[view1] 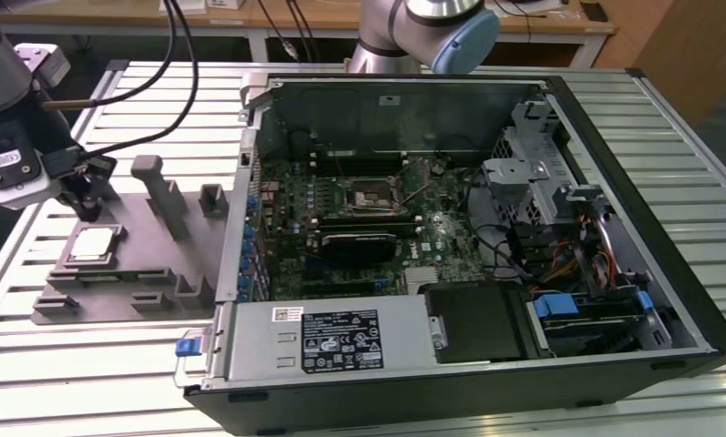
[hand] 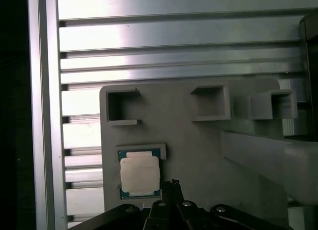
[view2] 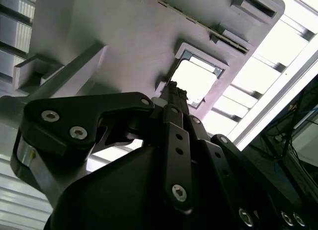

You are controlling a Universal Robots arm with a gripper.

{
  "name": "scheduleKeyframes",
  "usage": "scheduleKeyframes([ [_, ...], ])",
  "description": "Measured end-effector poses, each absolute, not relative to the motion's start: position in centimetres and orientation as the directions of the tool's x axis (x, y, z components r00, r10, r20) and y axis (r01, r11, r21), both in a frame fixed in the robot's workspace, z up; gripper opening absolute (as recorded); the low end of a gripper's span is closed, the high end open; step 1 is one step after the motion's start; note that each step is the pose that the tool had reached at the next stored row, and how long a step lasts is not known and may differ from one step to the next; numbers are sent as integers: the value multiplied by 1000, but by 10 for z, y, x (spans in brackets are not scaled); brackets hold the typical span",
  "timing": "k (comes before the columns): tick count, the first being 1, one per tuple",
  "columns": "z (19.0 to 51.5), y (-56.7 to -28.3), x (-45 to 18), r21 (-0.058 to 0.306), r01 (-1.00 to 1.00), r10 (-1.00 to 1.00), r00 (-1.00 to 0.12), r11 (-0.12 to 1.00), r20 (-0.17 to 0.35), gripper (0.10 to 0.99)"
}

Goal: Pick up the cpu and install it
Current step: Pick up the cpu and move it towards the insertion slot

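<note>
The tool (view1: 88, 211) hangs over the grey fixture plate (view1: 132, 293) at the exterior view's left, its dark tip pointing down; its fingers are pressed together. It carries nothing. In both wrist views the tip (hand: 172, 186) (view2: 174, 91) sits just beside one edge of the cpu (hand: 140, 174), above it rather than on it.

The cpu (view1: 93, 244) lies flat in a shallow square pocket of the fixture plate, pale metal top up, a thin green rim showing around it in the first wrist view; in the second wrist view it (view2: 196, 81) glares bright. Around the pocket the plate (hand: 198, 140) has raised blocks and open rectangular recesses.

The plate rests on a slatted aluminium bench (view1: 46, 364). Toward the exterior view's right stands an open computer case (view1: 654, 300) lying on its side, its motherboard exposed, with the black square socket (view1: 373, 196) near the board's middle, well apart from the tool
</note>
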State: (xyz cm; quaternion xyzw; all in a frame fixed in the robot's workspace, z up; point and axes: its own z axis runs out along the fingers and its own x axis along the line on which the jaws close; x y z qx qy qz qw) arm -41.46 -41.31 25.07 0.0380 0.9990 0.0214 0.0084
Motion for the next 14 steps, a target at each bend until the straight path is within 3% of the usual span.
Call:
scheduleKeyframes([
  [14, 239, -416, -424, 43, 75, 76, -997, 996, -15, 106],
])
